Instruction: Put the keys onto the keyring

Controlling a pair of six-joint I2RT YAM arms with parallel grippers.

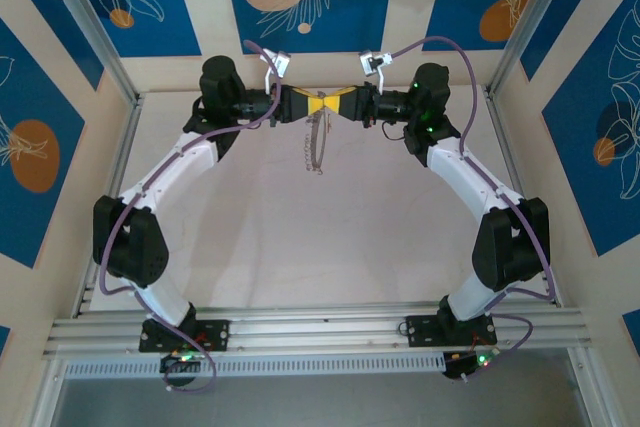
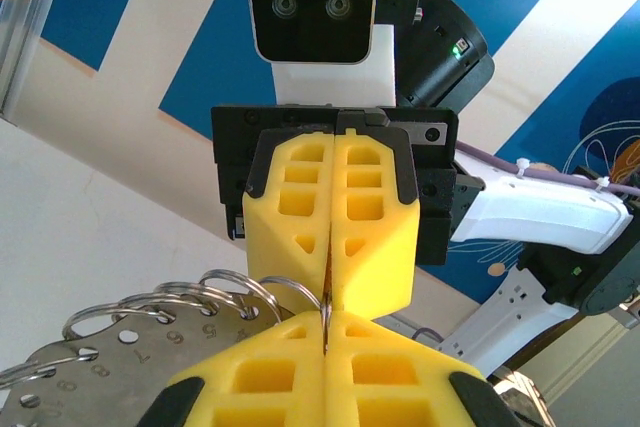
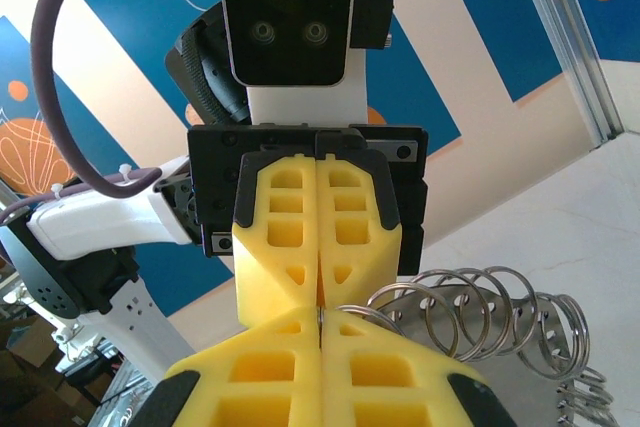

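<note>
Top view, edges: We saw the pale surface boxed in by aluminium rails on the left, right and near sides, with blue-and-cream walls rising beyond them.
Top view, room: The two arms curved outward like a wide ring, and open surface lay between them. Their wrists met near the far edge.
Top view, claws: The left claw and right claw stood tip to tip, yellow fingers pressed together.
Top view, keyring: The keyring hung as a thin silvery strand just below the point where the tips met, above the far middle of the surface.
Left wrist view, claws: Our own left claw was clenched, its seam tight, and the right claw faced it nose to nose, likewise clenched.
Left wrist view, keyring: Silvery wire rings of the keyring arched to the left of the fingers, threaded through a perforated metal plate stamped with numbers. One wire ran into the seam where the tips touched, so both claws appeared to be pinching it.
Right wrist view, claws: The right claw was clamped closed against the clenched left claw.
Right wrist view, keyring: The rings fanned out to the right of the fingers, touching them at the seam.
Right wrist view, edges: A rail and the white surface showed at the far right.
</note>
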